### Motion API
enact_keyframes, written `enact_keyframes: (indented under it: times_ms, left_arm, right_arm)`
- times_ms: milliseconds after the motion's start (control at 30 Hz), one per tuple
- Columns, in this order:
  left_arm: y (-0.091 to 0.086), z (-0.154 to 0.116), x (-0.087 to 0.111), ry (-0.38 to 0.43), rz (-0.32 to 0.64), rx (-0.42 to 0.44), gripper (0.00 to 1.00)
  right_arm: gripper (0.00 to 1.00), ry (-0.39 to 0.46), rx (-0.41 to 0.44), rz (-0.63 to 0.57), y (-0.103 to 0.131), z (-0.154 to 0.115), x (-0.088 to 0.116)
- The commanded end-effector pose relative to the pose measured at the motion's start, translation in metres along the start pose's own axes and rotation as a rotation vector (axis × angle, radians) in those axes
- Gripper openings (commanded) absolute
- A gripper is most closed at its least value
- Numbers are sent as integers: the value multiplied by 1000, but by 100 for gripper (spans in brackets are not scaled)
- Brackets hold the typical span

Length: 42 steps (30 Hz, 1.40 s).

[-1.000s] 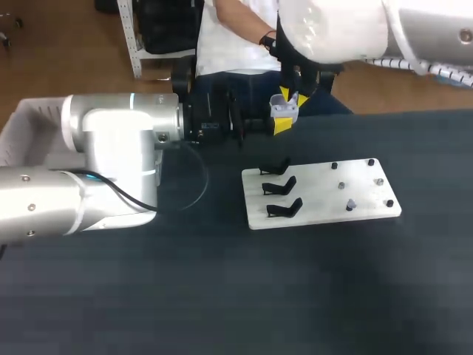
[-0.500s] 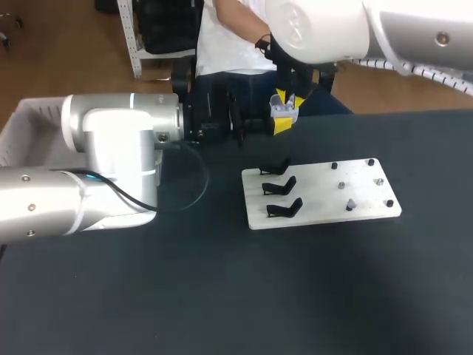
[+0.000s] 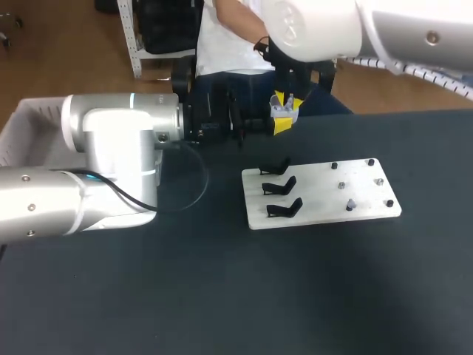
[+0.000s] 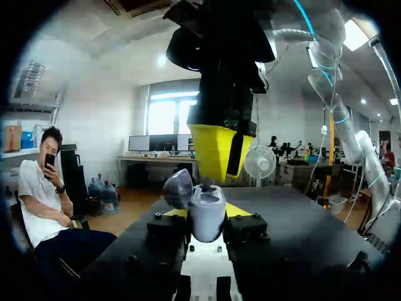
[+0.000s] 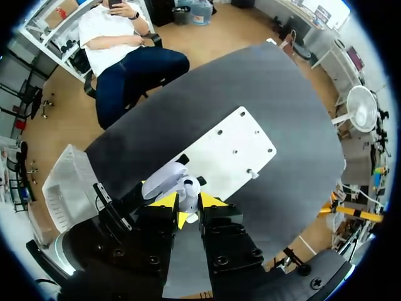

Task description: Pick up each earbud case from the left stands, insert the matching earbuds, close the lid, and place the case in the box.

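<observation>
One earbud case (image 3: 282,112), small and pale, hangs in the air near the far edge of the table (image 3: 222,296), at about 12 o'clock in the head view. It touches no surface. Its lid (image 4: 178,188) stands flipped open, tilted off to one side of the body. The left gripper (image 3: 281,126) is clenched on the case from two sides, holding it low on the body, as the left wrist view shows. The right gripper (image 3: 287,98) sits directly over the case's open mouth, very close to it. It grips something, but what cannot be told.

The table is a dark, matte, even sheet. In the head view a white board (image 3: 318,196) lies flat on it at about 5 o'clock from the case, near but apart. Three black stands (image 3: 281,186) line the board's 9 o'clock side in a column. Several small pegs (image 3: 342,186) dot its 3 o'clock half, and what sits on them is too small to tell.

A white box (image 3: 22,122) sits at the table's 9 o'clock edge, well apart from the case and largely hidden behind the left arm (image 3: 111,163). That arm comes in from 9 o'clock, bulky and silver-white, and lies level toward the case, covering much of that side of the table. A thin dark cable (image 3: 198,177) loops off it above the surface. The right arm (image 3: 384,29) comes in from 2 o'clock and hangs over the case, hiding part of it from the head view.
</observation>
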State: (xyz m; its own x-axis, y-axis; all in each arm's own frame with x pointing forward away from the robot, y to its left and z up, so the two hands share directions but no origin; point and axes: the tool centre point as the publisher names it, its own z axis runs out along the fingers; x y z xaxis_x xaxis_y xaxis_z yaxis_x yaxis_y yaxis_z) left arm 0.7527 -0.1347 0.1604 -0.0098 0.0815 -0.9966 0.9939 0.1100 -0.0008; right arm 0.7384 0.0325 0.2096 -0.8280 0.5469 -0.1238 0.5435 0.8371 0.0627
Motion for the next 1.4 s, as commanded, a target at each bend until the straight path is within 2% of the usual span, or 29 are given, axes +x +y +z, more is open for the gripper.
enact_keyframes:
  times_ms: [33, 900, 933, 1000, 1033, 1167, 1267, 1367, 1400]
  left_arm:
    - [-2, 0, 1, -3, 2, -8, 0]
    - [-2, 0, 1, -3, 2, -8, 0]
    - [-2, 0, 1, -3, 2, -8, 0]
    - [-2, 0, 1, -3, 2, -8, 0]
    - [-2, 0, 1, -3, 2, -8, 0]
    - [-2, 0, 1, -3, 2, -8, 0]
    - [-2, 0, 1, -3, 2, -8, 0]
    - [-2, 0, 1, -3, 2, -8, 0]
    - [-2, 0, 1, -3, 2, -8, 0]
  right_arm:
    - [0, 5, 5, 5, 1, 2, -1]
    - [0, 45, 7, 4, 2, 15, -3]
    - [7, 45, 4, 4, 2, 15, -3]
    - [30, 46, 2, 3, 2, 14, -3]
    - [34, 46, 1, 2, 2, 14, -3]
    - [40, 43, -2, 0, 2, 13, -3]
    - [40, 43, -11, -4, 1, 11, -1]
    - [43, 21, -44, -38, 1, 4, 3]
    - [47, 5, -53, -62, 0, 2, 5]
